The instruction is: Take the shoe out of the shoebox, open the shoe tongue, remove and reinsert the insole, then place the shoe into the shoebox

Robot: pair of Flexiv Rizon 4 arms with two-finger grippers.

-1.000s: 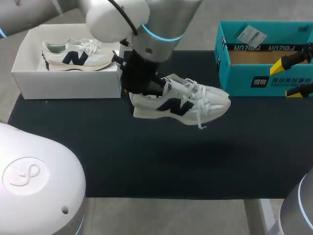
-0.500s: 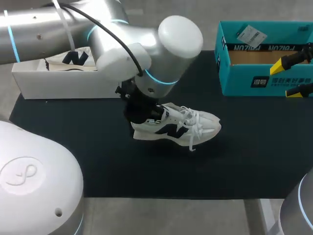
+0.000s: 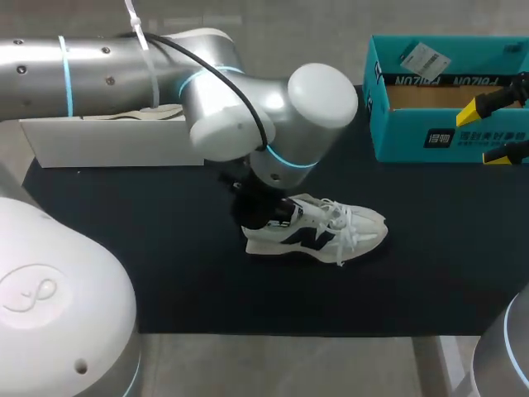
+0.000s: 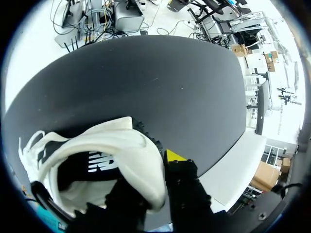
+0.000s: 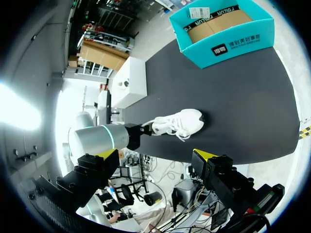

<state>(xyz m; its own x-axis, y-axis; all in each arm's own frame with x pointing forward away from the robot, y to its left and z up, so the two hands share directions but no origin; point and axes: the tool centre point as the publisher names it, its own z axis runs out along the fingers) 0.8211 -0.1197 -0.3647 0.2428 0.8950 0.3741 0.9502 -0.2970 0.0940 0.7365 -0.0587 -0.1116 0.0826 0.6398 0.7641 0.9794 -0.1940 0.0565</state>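
A white sneaker (image 3: 322,233) with a dark logo lies on its sole on the black mat (image 3: 165,248), toe pointing right. My left gripper (image 3: 268,215) comes down from the large arm above and is shut on the heel collar. In the left wrist view one yellow fingertip (image 4: 175,156) presses the outside of the sneaker's heel (image 4: 121,155), and the other finger is hidden inside the shoe. The white shoebox (image 3: 107,141) stands at the back left, mostly behind my left arm. My right gripper (image 3: 496,128) hangs open at the far right edge, far from the sneaker (image 5: 177,124).
A teal cardboard box (image 3: 446,107) stands open at the back right, close to my right gripper, and also shows in the right wrist view (image 5: 223,29). A second shoe (image 3: 140,113) shows as a sliver inside the white shoebox. Bare mat lies in front of the sneaker.
My left arm has carried the sneaker down and toward the front, from a lifted spot near the white shoebox onto the mat. The right arm has stayed put.
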